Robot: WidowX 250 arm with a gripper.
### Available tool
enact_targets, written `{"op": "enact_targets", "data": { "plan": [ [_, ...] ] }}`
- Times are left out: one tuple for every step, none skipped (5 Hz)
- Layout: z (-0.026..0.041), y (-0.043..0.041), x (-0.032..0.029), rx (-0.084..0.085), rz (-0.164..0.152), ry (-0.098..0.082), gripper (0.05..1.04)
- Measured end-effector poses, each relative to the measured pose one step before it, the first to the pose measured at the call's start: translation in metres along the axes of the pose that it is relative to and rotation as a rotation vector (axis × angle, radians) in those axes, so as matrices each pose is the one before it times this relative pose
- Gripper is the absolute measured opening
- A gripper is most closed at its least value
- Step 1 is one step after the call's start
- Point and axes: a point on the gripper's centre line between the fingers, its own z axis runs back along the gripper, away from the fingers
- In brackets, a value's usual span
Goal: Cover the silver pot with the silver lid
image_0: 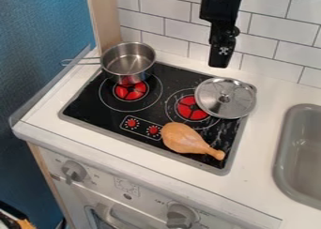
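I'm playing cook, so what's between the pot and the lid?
Just bare black stove top lies between the pot and the lid, in the camera view.

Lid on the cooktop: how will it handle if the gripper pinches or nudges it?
The lid looks like thin metal, so probably rigid and fairly light. Its shiny, smooth face suggests it could slide when nudged. The small knob near its center offers little to pinch, so it may tilt or swivel when lifted.

Toy kitchen, play stovetop (143,122), grey sink (283,160), white tiled wall (266,45)
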Motion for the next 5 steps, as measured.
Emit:
{"op": "enact_targets", "data": {
  "plan": [
    [-0.01994, 0.00728, -0.00864, 0.0422, -0.0266, -0.0248, 1.000],
    [-0.02559, 0.00256, -0.00579, 0.0388, -0.0204, -0.0009, 1.000],
    [-0.01420, 0.00144, -0.00112, 0.0301, -0.0169, -0.0206, 1.000],
    [-0.00192, -0.00098, -0.00494, 0.0042, -0.0147, 0.0192, 1.000],
    [-0.01170, -0.00022, -0.00535, 0.0306, -0.0090, 0.0132, 0.999]
  ]
}}
